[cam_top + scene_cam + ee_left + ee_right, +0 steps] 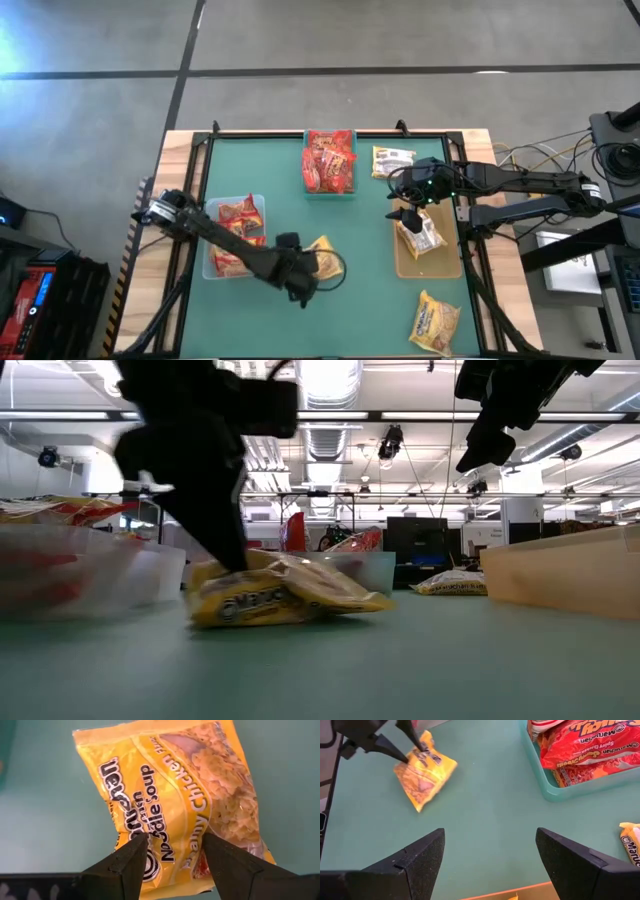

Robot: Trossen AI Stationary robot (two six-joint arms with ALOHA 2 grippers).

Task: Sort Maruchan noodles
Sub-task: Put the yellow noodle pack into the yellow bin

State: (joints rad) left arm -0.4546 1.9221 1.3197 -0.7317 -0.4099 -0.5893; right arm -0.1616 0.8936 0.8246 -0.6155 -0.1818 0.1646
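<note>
A yellow Maruchan noodle packet (pixel 165 785) lies near the middle of the green table (pixel 370 300), also seen in the high view (pixel 328 262) and the low view (pixel 290 595). My left gripper (pixel 175 842) is over its end nearest the left arm and part open. My right gripper (pixel 490 845) hangs open above the table at the right (pixel 408 212), beside the tan bin, with nothing between its fingers. Red packets (pixel 330 160) fill the teal bin. More red-orange packets (pixel 240 225) lie in the clear bin. My left gripper has the yellow packet's end (pixel 172 855) between its two fingers (pixel 132 855), which stand either side of the middle of that end. They come slanting down from the table's left. In the low view the packet's underside (pixel 300 618) rests on the table.
The teal bin (pixel 330 192) stands at the far middle and the clear bin (pixel 208 240) at the left. The tan bin (pixel 430 268) at the right holds one packet (pixel 425 235). Loose yellow packets lie far right (pixel 393 160) and near right (pixel 435 322).
</note>
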